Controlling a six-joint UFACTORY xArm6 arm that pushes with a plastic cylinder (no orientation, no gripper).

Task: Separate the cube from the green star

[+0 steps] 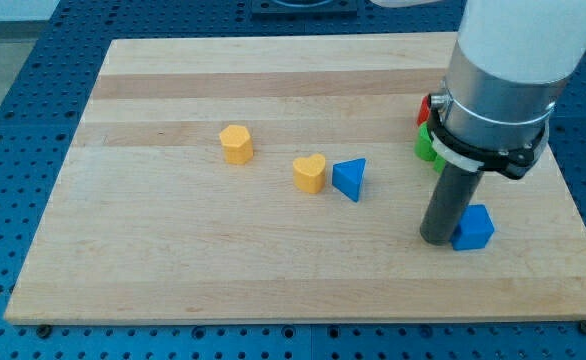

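End effector rod, my tip (440, 238) touching blue cube (473, 228) at lower right, holding nothing, green star (426, 145) partly hidden above.

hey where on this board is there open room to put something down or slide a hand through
Open: the whole stretch toward the view's left of the yellow hexagon block, and the strip along the view's bottom. Crowded: the view's right, where my tip touches the blue cube near the green star.

A broad white arm housing narrows into a grey metal cylinder. Below a black collar hangs the dark rod, ending at my tip (440, 240).
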